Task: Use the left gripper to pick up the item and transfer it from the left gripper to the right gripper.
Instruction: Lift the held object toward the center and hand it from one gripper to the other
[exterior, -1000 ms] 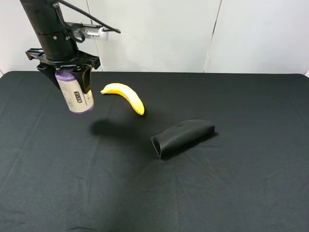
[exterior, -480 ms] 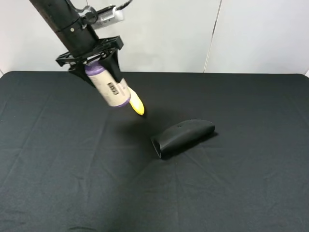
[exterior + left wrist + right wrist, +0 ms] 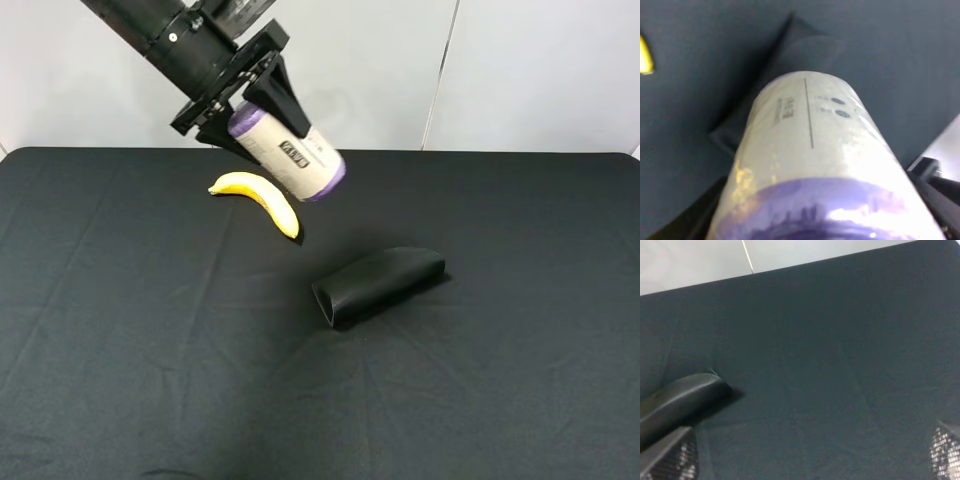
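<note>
My left gripper (image 3: 272, 135) is shut on the item (image 3: 290, 155), a whitish roll with purple ends and black print. It holds the roll high above the table, tilted, with the free purple end pointing down and right. The roll hangs above and just right of the yellow banana (image 3: 258, 196). In the left wrist view the roll (image 3: 810, 160) fills the frame, with a finger (image 3: 935, 195) on each side of it. My right gripper (image 3: 812, 440) is open and empty over bare black cloth; only its fingertips (image 3: 670, 460) show. It is out of the exterior view.
A black curved pouch (image 3: 380, 280) lies near the table's middle, below and right of the held roll. It also shows in the left wrist view (image 3: 800, 55) and the right wrist view (image 3: 675, 400). A black cloth (image 3: 500, 380) covers the table; a white wall stands behind.
My left arm has swung to the right and upward with the roll. The roll has tipped from nearly upright to slanted, and now hangs past the banana.
</note>
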Motion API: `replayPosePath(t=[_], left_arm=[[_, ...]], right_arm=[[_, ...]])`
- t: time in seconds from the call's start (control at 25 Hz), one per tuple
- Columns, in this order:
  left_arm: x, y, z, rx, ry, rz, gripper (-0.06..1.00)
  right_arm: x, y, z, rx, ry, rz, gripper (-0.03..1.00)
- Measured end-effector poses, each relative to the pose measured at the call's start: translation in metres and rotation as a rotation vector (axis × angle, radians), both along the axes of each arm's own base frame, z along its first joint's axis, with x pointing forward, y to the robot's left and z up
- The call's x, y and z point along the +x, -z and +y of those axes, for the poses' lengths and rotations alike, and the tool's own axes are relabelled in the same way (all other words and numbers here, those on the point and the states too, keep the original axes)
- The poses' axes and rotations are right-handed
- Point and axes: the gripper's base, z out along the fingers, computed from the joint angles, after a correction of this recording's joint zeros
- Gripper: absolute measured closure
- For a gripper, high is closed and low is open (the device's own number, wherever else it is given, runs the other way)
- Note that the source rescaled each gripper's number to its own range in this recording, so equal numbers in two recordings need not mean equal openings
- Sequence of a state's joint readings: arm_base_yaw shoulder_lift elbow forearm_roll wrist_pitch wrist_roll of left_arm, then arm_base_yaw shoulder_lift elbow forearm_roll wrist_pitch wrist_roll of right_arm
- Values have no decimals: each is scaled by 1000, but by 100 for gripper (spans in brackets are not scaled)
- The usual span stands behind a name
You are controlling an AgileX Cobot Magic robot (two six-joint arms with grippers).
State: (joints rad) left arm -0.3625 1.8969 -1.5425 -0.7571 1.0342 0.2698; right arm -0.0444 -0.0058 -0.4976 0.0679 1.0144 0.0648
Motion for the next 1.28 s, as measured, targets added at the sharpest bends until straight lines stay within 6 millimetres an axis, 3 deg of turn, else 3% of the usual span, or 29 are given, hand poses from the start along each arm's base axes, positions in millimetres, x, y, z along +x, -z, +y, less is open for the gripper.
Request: replayPosePath(t=[0.32,0.6,0.96,1.28], left_arm=[[-15,11,-34,-138,78,48,94],[-25,26,-42,-239,130,121,94],[-32,30,-42,-273,180,145,94],[-32,29,-42,-282,180,146,94]], right_arm=[[0,0,1,14,-9,-1,-3],[10,-5,7,53,-72,48,-3],[71,-32,24,-94,-412,134,-3],[117,-50,63,-254,-718,152,-3]])
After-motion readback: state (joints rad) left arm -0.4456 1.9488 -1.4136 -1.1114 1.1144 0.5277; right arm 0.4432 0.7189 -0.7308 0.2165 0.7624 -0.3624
